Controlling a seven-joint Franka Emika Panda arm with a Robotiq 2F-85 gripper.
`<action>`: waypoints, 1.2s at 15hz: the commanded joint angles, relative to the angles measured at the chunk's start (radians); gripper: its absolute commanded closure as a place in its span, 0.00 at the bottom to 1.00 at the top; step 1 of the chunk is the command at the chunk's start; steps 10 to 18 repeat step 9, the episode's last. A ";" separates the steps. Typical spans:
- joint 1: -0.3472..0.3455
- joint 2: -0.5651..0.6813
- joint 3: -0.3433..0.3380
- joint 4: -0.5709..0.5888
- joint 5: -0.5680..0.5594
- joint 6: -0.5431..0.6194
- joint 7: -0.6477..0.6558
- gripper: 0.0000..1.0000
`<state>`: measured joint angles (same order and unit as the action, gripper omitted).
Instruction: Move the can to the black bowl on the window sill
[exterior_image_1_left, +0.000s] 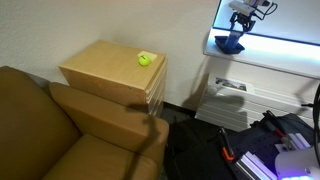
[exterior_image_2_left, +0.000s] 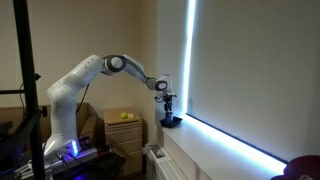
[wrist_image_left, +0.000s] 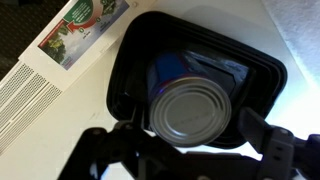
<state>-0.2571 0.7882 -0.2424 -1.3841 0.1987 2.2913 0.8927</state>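
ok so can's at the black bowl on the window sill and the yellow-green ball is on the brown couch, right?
Not quite. The yellow-green ball sits on the tan wooden side table instead, as an exterior view shows. The can at the black bowl on the window sill is right.

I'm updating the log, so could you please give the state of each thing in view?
can: standing inside the black bowl
black bowl: on the window sill, holding the can
ball: resting on the side table
pincer: astride the can, not gripping it
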 joint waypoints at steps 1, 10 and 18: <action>0.011 0.005 -0.017 0.044 -0.009 -0.016 0.036 0.00; -0.017 -0.033 -0.017 0.114 0.000 -0.224 0.013 0.00; -0.017 -0.033 -0.017 0.114 0.000 -0.224 0.013 0.00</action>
